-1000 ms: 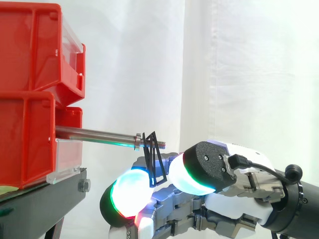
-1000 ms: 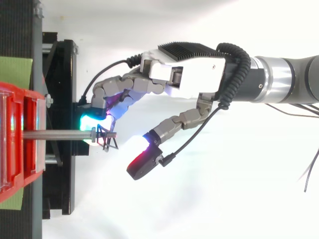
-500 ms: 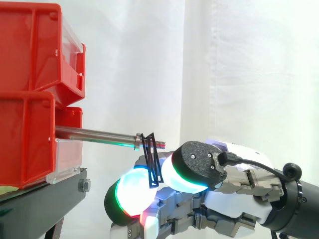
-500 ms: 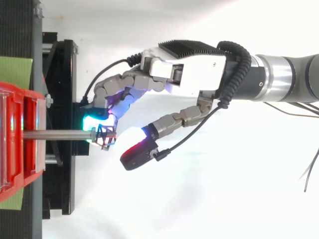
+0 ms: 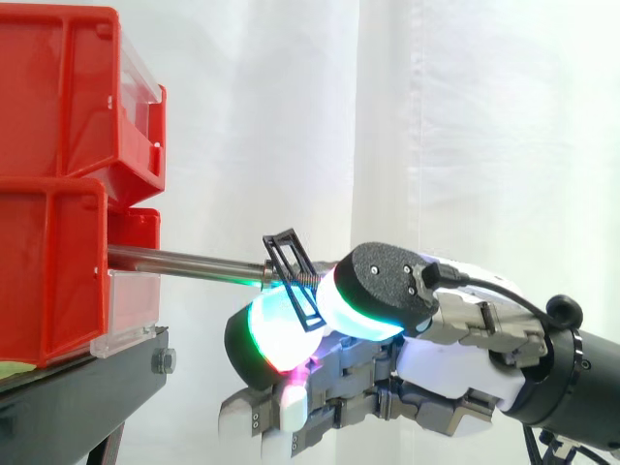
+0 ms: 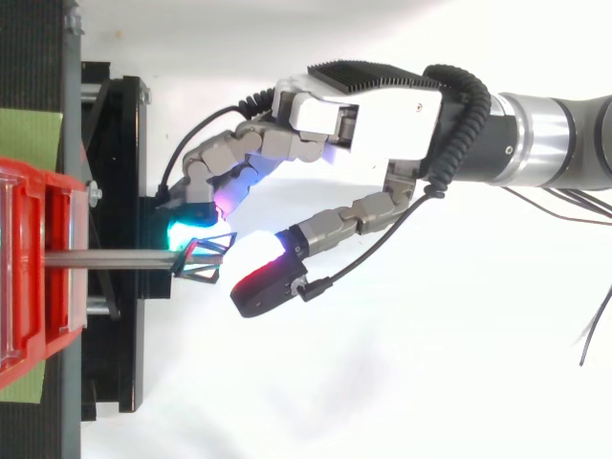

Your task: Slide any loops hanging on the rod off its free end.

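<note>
1. One thin black rectangular loop (image 5: 289, 274) hangs tilted at the free end of the steel rod (image 5: 184, 260), which juts from the red plastic bins (image 5: 48, 271).
2. Robot hand (image 6: 373, 124) curls round it, with glowing pads (image 5: 276, 329) on either side of its lower half.
3. I'd draw it straight along the rod's axis, holding the loop square so it clears the tip without snagging.

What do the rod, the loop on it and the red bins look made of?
Rod: likely steel, bare and polished; it reflects green light and its tip is threaded. Loop: thin matte black frame, plastic or coated wire, unclear which. Red bins: glossy moulded plastic, with soft highlights.
</note>
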{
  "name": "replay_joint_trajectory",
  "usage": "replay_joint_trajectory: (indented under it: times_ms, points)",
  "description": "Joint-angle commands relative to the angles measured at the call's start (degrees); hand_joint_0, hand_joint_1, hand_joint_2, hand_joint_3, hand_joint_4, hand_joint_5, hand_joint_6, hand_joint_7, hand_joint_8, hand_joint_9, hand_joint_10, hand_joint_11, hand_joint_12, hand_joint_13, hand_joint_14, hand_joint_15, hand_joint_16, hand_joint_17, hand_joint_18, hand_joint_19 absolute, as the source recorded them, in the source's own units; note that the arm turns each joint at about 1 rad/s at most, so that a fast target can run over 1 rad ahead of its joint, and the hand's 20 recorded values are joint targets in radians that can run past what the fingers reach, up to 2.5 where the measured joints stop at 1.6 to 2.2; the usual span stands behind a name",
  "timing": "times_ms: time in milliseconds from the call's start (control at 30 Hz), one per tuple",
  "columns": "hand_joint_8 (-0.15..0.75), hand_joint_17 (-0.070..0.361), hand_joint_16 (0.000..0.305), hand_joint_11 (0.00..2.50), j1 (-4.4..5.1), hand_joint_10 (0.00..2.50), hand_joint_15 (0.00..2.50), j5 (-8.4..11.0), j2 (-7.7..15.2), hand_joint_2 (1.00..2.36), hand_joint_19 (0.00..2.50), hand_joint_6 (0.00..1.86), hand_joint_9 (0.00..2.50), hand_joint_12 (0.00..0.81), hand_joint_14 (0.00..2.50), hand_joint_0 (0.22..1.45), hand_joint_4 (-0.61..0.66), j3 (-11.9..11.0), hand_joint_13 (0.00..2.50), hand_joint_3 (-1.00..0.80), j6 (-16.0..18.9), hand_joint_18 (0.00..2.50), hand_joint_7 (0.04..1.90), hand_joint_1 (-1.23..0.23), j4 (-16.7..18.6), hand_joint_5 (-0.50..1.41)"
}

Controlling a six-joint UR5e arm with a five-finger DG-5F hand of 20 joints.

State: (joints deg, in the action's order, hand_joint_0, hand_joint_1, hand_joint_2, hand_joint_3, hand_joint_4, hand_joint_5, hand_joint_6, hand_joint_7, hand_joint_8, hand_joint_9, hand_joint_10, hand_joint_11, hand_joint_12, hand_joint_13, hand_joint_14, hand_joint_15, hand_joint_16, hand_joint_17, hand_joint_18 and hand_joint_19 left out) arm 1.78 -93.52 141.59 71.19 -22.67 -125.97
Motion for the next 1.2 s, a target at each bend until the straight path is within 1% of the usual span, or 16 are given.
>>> replay_joint_trajectory:
  times_ms: [0, 167, 267, 300, 333, 400, 433, 533, 700, 800, 833, 867, 900, 967, 1033, 1167]
  points:
    - [0.338, 0.143, 0.064, 0.55, -0.02, 0.01, 0.19, 0.0, -0.3, 1.02, 0.29, 0.9, 0.84, 0.377, 0.01, 0.6, 0.05, 0.0, 0.73, -0.05, 0.1, 0.76, 1.2, -0.69, -0.1, -0.19]
    - [0.337, 0.144, 0.064, 0.55, -0.28, 0.01, 0.19, -0.09, -0.2, 1.02, 0.29, 0.9, 0.84, 0.376, 0.01, 0.6, 0.05, 0.0, 0.73, -0.05, 0.2, 0.76, 1.2, -0.7, -0.9, -0.19]
    - [0.337, 0.144, 0.064, 0.55, -0.28, 0.01, 0.19, -0.44, -0.2, 1.02, 0.29, 0.9, 0.84, 0.377, 0.01, 0.6, 0.05, 0.1, 0.73, -0.05, 0.2, 0.76, 1.21, -0.7, -2.9, -0.19]
    - [0.339, 0.144, 0.064, 0.56, -0.28, 0.01, 0.19, -0.79, -0.2, 1.02, 0.3, 0.9, 0.84, 0.377, 0.01, 0.6, 0.05, 0.1, 0.73, -0.05, 0.0, 0.76, 1.2, -0.7, -5.1, -0.19]
    - [0.339, 0.144, 0.064, 0.55, -0.37, 0.01, 0.18, -0.96, -0.3, 1.02, 0.3, 0.9, 0.84, 0.379, 0.01, 0.6, 0.05, 0.1, 0.73, -0.05, 0.1, 0.76, 1.2, -0.7, -5.9, -0.19]
    - [0.336, 0.144, 0.064, 0.54, -0.46, 0.01, 0.19, -1.58, -0.6, 1.02, 0.29, 0.9, 0.84, 0.376, 0.01, 0.6, 0.05, 0.1, 0.73, -0.06, -0.1, 0.76, 1.2, -0.7, -9.1, -0.19]
    - [0.336, 0.144, 0.064, 0.55, -0.64, 0.01, 0.19, -2.11, -1.1, 1.02, 0.29, 0.9, 0.84, 0.376, 0.01, 0.61, 0.04, 0.1, 0.73, -0.06, -0.2, 0.76, 1.2, -0.7, -12.1, -0.19]
    - [0.339, 0.143, 0.064, 0.55, -0.81, 0.01, 0.19, -2.55, -1.1, 1.02, 0.3, 0.9, 0.84, 0.376, 0.01, 0.61, 0.04, 0.1, 0.72, -0.06, -0.2, 0.76, 1.21, -0.7, -14.0, -0.19]
    - [0.338, 0.143, 0.064, 0.56, -1.08, 0.01, 0.19, -2.81, -1.5, 1.02, 0.3, 0.9, 0.83, 0.376, 0.01, 0.61, 0.04, 0.1, 0.73, -0.06, -0.1, 0.76, 1.19, -0.7, -14.3, -0.19]
    - [0.337, 0.144, 0.064, 0.55, -1.25, 0.01, 0.19, -2.72, -2.5, 1.02, 0.3, 0.9, 0.84, 0.377, 0.01, 0.6, 0.05, 0.1, 0.73, -0.06, -0.3, 0.76, 1.21, -0.7, -14.7, -0.19]
    - [0.337, 0.144, 0.064, 0.56, -1.43, 0.01, 0.19, -2.72, -3.2, 1.02, 0.3, 0.9, 0.84, 0.378, 0.01, 0.6, 0.06, 0.1, 0.73, -0.06, -0.3, 0.76, 1.21, -0.7, -15.9, -0.19]
    - [0.339, 0.144, 0.064, 0.55, -1.43, 0.01, 0.19, -2.72, -3.2, 1.02, 0.29, 0.9, 0.84, 0.379, 0.01, 0.6, 0.06, 0.1, 0.73, -0.06, -0.3, 0.76, 1.2, -0.7, -15.9, -0.19]
    - [0.336, 0.145, 0.064, 0.55, -1.51, 0.01, 0.19, -2.72, -3.7, 1.02, 0.3, 0.9, 0.84, 0.378, 0.01, 0.6, 0.06, 0.1, 0.73, -0.07, -0.3, 0.76, 1.2, -0.7, -17.4, -0.19]
    - [0.341, 0.145, 0.064, 0.55, -1.6, 0.01, 0.19, -2.81, -3.9, 1.02, 0.3, 0.9, 0.84, 0.379, 0.01, 0.6, 0.06, 0.1, 0.73, -0.07, -0.3, 0.76, 1.21, -0.7, -19.0, -0.19]
    - [0.34, 0.145, 0.065, 0.55, -1.78, 0.01, 0.19, -2.81, -4.9, 1.02, 0.3, 0.9, 0.84, 0.38, 0.01, 0.6, 0.06, 0.1, 0.73, -0.07, -0.4, 0.77, 1.2, -0.69, -22.0, -0.19]
    - [0.341, 0.145, 0.064, 0.55, -1.87, 0.01, 0.19, -2.81, -6.1, 1.02, 0.3, 0.9, 0.84, 0.381, 0.01, 0.6, 0.06, 0.1, 0.73, -0.07, -0.4, 0.77, 1.2, -0.69, -24.4, -0.19]
